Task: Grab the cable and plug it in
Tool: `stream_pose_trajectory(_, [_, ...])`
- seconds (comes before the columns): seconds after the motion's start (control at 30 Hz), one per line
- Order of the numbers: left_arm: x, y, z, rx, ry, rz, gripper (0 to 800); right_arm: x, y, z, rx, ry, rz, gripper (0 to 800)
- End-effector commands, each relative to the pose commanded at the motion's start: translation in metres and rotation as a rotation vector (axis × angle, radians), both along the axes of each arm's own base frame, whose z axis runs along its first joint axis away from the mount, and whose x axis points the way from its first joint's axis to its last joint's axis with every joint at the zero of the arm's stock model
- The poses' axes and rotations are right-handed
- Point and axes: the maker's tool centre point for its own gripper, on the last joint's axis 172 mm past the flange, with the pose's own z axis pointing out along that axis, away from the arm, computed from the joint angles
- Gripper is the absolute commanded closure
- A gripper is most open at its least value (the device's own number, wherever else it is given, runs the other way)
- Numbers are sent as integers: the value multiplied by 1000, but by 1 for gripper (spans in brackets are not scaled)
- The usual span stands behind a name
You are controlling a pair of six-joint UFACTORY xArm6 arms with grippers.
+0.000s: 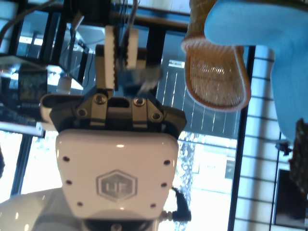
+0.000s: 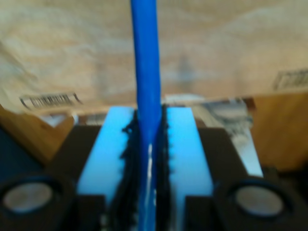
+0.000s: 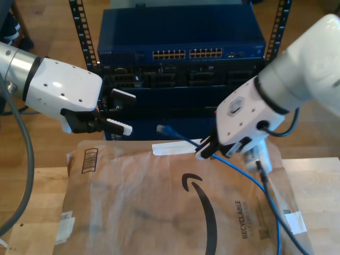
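The blue cable (image 3: 186, 140) runs from its free plug (image 3: 162, 129) in mid-air, through my second gripper (image 3: 208, 151), and down across the package toward the exterior view's lower right. My second gripper (image 2: 150, 115) is shut on the cable (image 2: 144, 57), clamping it between its light blue pads just above the brown package. My first gripper (image 3: 121, 111) hangs at the exterior view's left, in front of the rack. Its white fingers (image 1: 109, 53) are apart with nothing held. The plug points toward it, a short gap away.
A blue network switch (image 3: 180, 50) with rows of ports sits in the rack behind. A brown paper package (image 3: 159, 207) covers the wooden table (image 3: 32, 202). A tan slipper (image 1: 216, 79) and light blue cloth appear in the first wrist view.
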Motion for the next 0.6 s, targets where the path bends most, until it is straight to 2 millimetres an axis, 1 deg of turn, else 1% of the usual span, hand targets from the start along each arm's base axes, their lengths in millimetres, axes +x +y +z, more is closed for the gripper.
stream_pose_trajectory(0.03, [-3,-4,12,-27,-7,-18,6,-3,3,5,41,5,11,799])
stream_pose_trajectory(0.07, [-10,-8,20,-53,0,-44,6,-4,3,9,70,10,12,799])
stream_pose_trajectory(0.1, [-19,-12,27,-74,12,-73,7,-5,2,10,84,11,18,799])
stream_pose_trajectory(0.13, [-23,-14,35,-86,18,-87,9,-6,2,11,89,5,28,799])
stream_pose_trajectory(0.2, [-22,-14,44,-80,75,-64,10,-4,2,15,90,-6,32,799])
stream_pose_trajectory(0.27, [-21,-14,47,-69,142,-42,18,-1,3,20,92,-20,32,799])
stream_pose_trajectory(0.37, [-21,-13,48,-67,158,-35,34,1,3,28,94,-38,29,799])
stream_pose_trajectory(0.47, [-17,-12,42,-67,204,-20,54,6,6,40,97,-64,38,799])
stream_pose_trajectory(0.53, [-15,-12,40,-69,212,-17,74,11,8,53,101,-89,40,798])
stream_pose_trajectory(0.6, [-16,-12,38,-70,214,-18,100,12,16,64,145,-92,33,799])
